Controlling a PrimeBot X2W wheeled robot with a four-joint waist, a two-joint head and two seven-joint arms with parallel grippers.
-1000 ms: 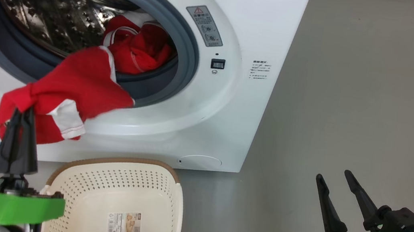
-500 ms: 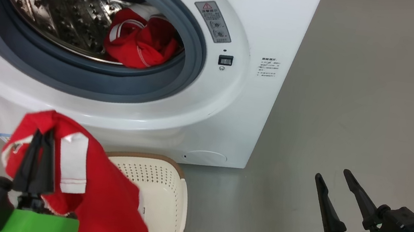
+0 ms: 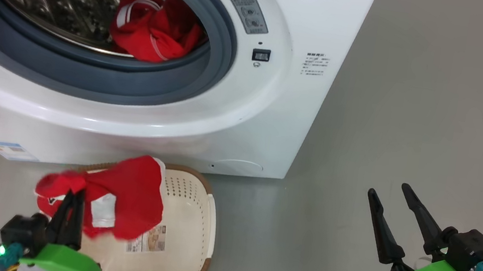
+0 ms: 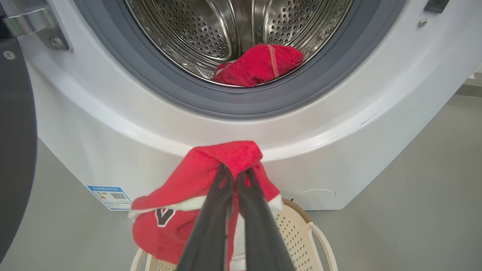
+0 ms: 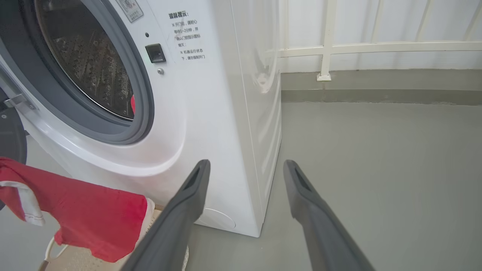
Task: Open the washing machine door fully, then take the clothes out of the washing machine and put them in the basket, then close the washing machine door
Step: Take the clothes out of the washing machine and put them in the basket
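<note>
Above the basket, clothes in left tool.

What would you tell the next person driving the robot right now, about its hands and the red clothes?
Left gripper: shut on a red garment, hanging over the basket.
Right gripper: open, holding nothing, above the floor at the right.
Door: open, to the left of the washing machine.
Done: door opened, one garment out of the drum.
Left: drop it in the basket, fetch the other garment from the drum, close the door.
</note>
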